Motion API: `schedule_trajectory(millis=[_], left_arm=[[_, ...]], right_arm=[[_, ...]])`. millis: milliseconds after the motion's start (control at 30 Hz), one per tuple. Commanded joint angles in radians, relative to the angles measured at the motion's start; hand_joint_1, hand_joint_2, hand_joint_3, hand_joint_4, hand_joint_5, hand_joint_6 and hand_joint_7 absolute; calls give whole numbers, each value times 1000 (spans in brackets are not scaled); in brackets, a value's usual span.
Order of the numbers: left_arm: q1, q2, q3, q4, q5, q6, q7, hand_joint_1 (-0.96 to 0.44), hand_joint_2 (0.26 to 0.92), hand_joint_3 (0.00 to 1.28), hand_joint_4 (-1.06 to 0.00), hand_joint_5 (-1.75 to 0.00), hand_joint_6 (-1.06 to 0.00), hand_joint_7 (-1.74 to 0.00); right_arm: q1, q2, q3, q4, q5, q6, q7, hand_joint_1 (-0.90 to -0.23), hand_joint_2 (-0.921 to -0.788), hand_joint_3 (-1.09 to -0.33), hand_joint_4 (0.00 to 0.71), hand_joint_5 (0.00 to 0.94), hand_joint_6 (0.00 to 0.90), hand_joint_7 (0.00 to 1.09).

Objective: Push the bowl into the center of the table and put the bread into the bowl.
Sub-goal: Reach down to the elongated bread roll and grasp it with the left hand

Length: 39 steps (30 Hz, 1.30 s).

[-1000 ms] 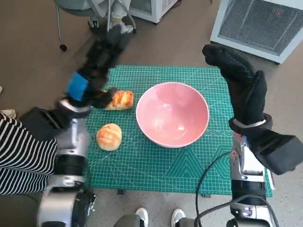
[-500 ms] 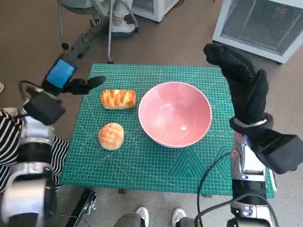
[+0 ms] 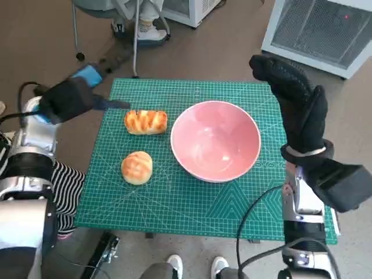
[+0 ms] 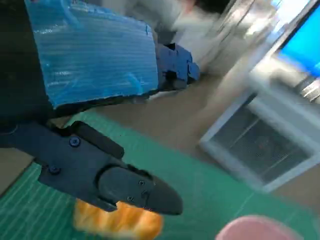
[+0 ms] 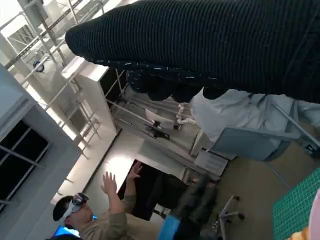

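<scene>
- The pink bowl [image 3: 215, 139] sits empty on the green cutting mat [image 3: 192, 203] covering the tabletop, a little right of the mat's middle.
- A long braided bread loaf [image 3: 146, 122] lies just left of the bowl's rim, apart from it.
- A round bread roll [image 3: 136, 167] rests nearer the robot, left of the bowl and well clear of it.
- The left robot hand [image 3: 87, 81] hovers over the mat's far left edge, blurred; its black fingers [image 4: 130, 187] point level past the mat's far left corner, holding nothing, though how far they are spread I cannot tell.
- The right robot hand [image 3: 296, 102] is raised above the mat's far right side, fingers extended and empty.
- A person [image 5: 95, 220] with raised hands appears in the right wrist view.
</scene>
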Motion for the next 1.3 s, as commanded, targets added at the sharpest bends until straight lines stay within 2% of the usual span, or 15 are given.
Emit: schedule_trajectory(millis=[33, 400, 1300], left_arm=[[-38, -23, -45, 25, 38, 62, -11, -88, 771, 0, -40, 0, -167, -25], [-38, -53, -99, 41, 73, 78, 11, -89, 761, 0, -36, -2, -163, -10], [-74, -180, -223, 104, 179, 257, 58, -149, 769, 3, -54, -3, -160, -1]], right_arm=[[19, -1, -5, 13, 3, 9, -5, -693, -921, -738, 180, 2, 115, 435], [33, -7, -14, -3, 12, 23, -5, -691, -921, -734, 185, 3, 116, 441], [55, -13, -27, -39, 1, 54, -23, -695, -921, -726, 202, 8, 122, 441]])
